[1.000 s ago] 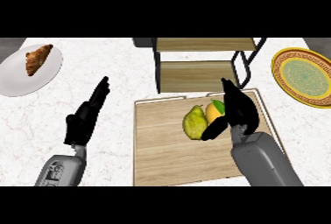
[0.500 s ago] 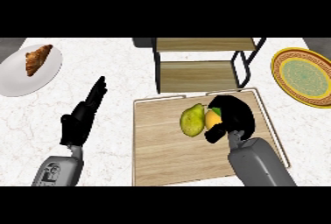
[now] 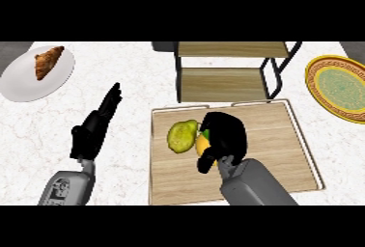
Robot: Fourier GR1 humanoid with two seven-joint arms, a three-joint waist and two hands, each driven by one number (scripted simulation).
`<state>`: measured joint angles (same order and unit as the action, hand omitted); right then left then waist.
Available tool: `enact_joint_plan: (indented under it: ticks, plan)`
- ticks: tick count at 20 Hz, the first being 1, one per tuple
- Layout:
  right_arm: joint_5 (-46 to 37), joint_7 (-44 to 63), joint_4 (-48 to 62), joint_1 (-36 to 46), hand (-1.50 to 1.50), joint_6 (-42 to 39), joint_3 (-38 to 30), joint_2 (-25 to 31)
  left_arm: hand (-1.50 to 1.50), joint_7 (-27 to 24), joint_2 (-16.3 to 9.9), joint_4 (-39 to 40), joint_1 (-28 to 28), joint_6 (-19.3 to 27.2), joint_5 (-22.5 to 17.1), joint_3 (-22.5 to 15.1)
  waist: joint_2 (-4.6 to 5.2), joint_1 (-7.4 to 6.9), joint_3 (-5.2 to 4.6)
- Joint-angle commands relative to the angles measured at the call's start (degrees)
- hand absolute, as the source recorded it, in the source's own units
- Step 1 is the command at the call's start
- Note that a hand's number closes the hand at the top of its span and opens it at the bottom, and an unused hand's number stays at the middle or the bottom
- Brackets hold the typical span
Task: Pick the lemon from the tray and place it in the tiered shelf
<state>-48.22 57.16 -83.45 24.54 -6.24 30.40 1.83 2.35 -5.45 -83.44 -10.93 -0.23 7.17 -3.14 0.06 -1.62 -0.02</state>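
Two fruits lie close together on the wooden tray [image 3: 271, 144] at the middle of the desk [image 3: 135, 96]: a greenish-yellow one [image 3: 182, 135] in plain sight, and a brighter yellow lemon [image 3: 203, 145] just at its four o'clock, mostly covered by the right robot hand [image 3: 224, 137]. That robot hand is curled down over the lemon, its fingers wrapped round it, so I judge it as grasping the lemon, though the fruit is still resting low on the tray and not yet lifted. The left robot hand [image 3: 96, 128] sits at nine o'clock from the tray, fingers straight and pointing toward twelve, released and holding nothing.

The tiered shelf [image 3: 224, 67] stands at twelve o'clock from the tray, just beyond its far rim, with its dark frame posts on the left and right sides. A white plate [image 3: 21, 79] with a croissant [image 3: 48, 61] is at ten o'clock, and a patterned yellow plate [image 3: 339, 87] is at two o'clock.

Risks from here: the greenish fruit touches or nearly touches the robot hand, so a lift could nudge or roll it across the tray. The grip covers only part of the lemon, and a round fruit may slip out during the carry. Moving toward twelve o'clock, the forearm could clip the shelf's frame or the tray's raised rim.
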Motion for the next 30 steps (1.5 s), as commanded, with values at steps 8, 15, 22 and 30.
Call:
enact_joint_plan:
  ticks: [8, 15, 22, 30]
  plan:
    - [7.1, 16.8, -2.9, 12.6, 1.5, 23.7, 22.0, -1.8, 0.0, -1.7, 0.8, 1.8, -1.1, 0.3, 1.0, -0.7, -0.12, -1.81, -0.01]
    - [0.8, 20.7, -8.2, 19.3, 1.5, 32.9, 22.3, -1.8, 0.0, 0.0, 1.4, 3.4, -1.8, 0.1, 0.2, -0.2, -0.59, -0.63, -0.1]
    - [-7.2, 27.9, -10.2, 26.1, 1.5, 25.9, 16.8, -1.8, 0.0, -0.6, 0.5, 2.6, 0.7, -0.5, 0.1, 0.0, -1.39, 1.08, -0.17]
    - [-13.0, 28.0, -7.9, 35.1, 1.5, 19.8, 7.8, -1.8, 0.0, -0.6, 0.1, 2.2, 0.2, 0.0, 0.3, 0.6, -1.18, 1.15, -0.15]
